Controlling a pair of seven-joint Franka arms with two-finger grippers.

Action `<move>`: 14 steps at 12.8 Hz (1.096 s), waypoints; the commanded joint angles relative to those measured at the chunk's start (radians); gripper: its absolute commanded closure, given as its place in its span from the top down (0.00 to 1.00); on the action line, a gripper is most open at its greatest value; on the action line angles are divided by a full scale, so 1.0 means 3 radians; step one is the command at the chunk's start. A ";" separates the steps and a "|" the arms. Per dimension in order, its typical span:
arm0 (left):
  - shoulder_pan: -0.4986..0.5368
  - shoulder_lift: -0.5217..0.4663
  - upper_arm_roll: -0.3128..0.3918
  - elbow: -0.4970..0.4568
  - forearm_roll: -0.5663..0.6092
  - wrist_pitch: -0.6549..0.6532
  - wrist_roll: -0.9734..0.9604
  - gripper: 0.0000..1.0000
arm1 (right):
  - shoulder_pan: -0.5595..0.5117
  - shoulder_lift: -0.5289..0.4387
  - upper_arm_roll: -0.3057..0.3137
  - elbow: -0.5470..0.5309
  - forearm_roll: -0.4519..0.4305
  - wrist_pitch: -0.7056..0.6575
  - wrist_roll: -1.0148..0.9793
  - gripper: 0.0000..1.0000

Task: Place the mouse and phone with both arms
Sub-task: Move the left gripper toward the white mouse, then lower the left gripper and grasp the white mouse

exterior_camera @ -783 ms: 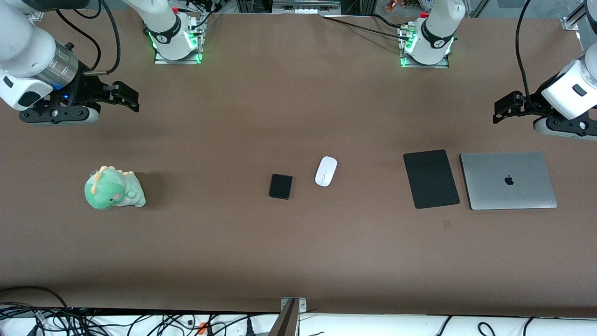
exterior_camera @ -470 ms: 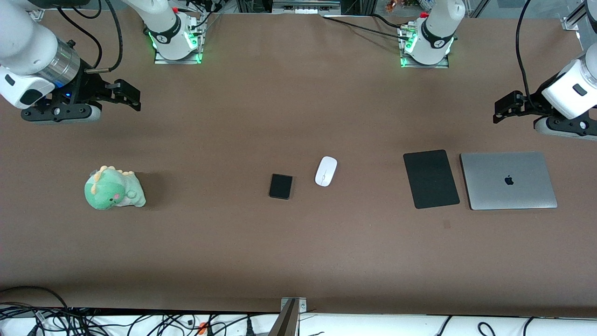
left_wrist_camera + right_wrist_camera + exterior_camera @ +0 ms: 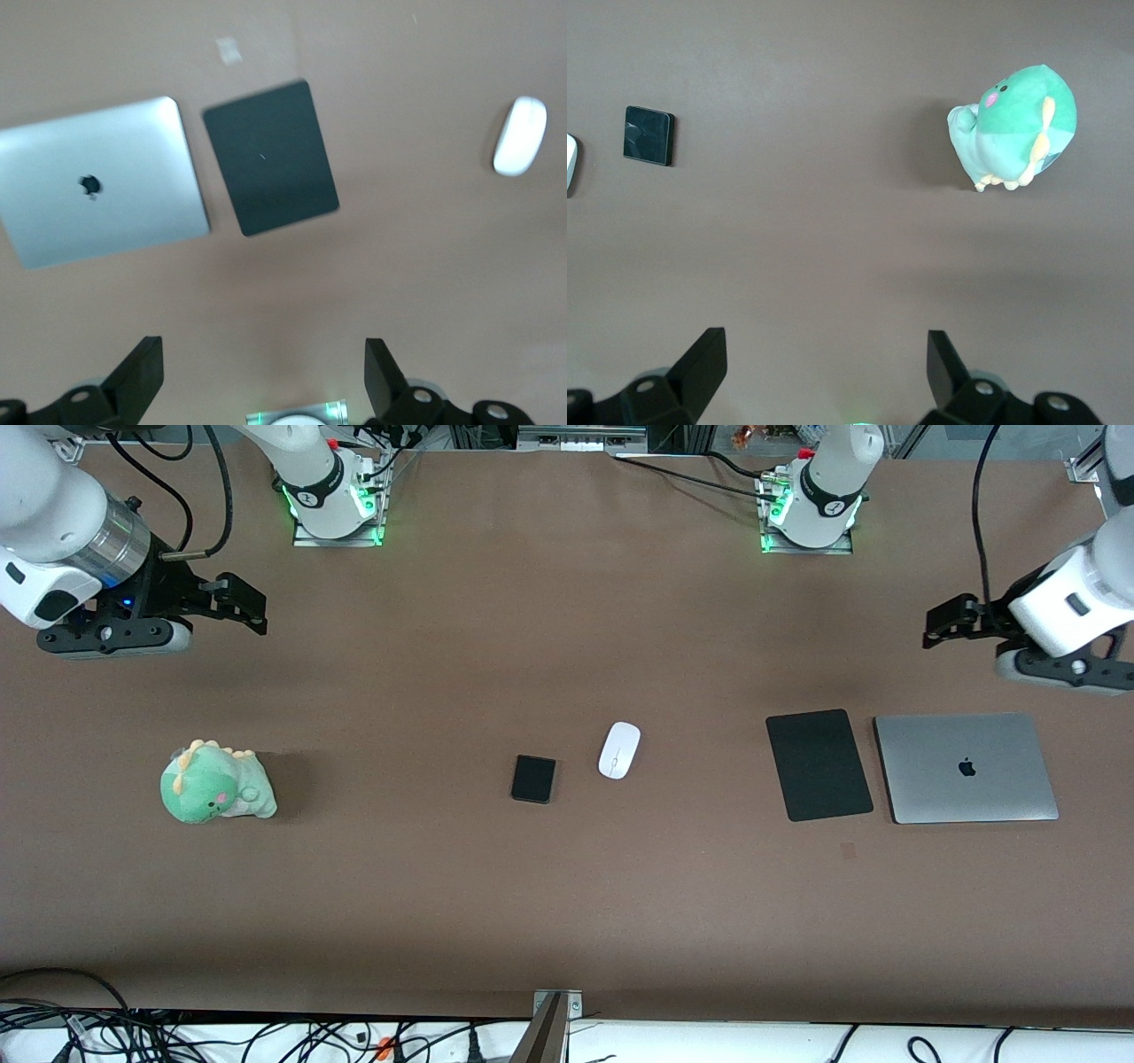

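The white oval mouse (image 3: pixel 618 750) lies mid-table, with the small black phone (image 3: pixel 533 779) beside it, slightly nearer the front camera. The left wrist view shows the mouse (image 3: pixel 520 135); the right wrist view shows the phone (image 3: pixel 648 135) and a sliver of the mouse (image 3: pixel 570 164). My left gripper (image 3: pixel 943 622) hangs open over bare table at the left arm's end, nothing between its fingers (image 3: pixel 142 376). My right gripper (image 3: pixel 246 607) hangs open and empty over bare table at the right arm's end, as the right wrist view (image 3: pixel 824 359) also shows.
A black mouse pad (image 3: pixel 819 764) and a closed silver laptop (image 3: pixel 966 768) lie side by side toward the left arm's end. A green dinosaur plush (image 3: pixel 217 784) sits toward the right arm's end. Cables run along the table's front edge.
The left gripper has drifted a little toward the robots' bases and toward the table's middle. The right gripper has barely shifted. Mouse and phone have not moved.
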 commanded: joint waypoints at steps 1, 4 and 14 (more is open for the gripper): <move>-0.0183 0.0410 -0.0140 0.0121 -0.0039 -0.0058 0.0104 1.00 | -0.0010 -0.0034 0.0010 0.0019 -0.0048 -0.0029 -0.0057 1.00; -0.0636 0.0856 -0.0192 0.0146 0.0022 0.0375 0.0104 1.00 | -0.0010 -0.0018 0.0005 0.0019 -0.0048 -0.0008 -0.0052 1.00; -0.1461 0.1715 -0.0218 0.0055 -0.0003 0.2313 -0.0028 1.00 | -0.0010 -0.0008 0.0005 0.0025 -0.0043 0.0007 -0.0021 1.00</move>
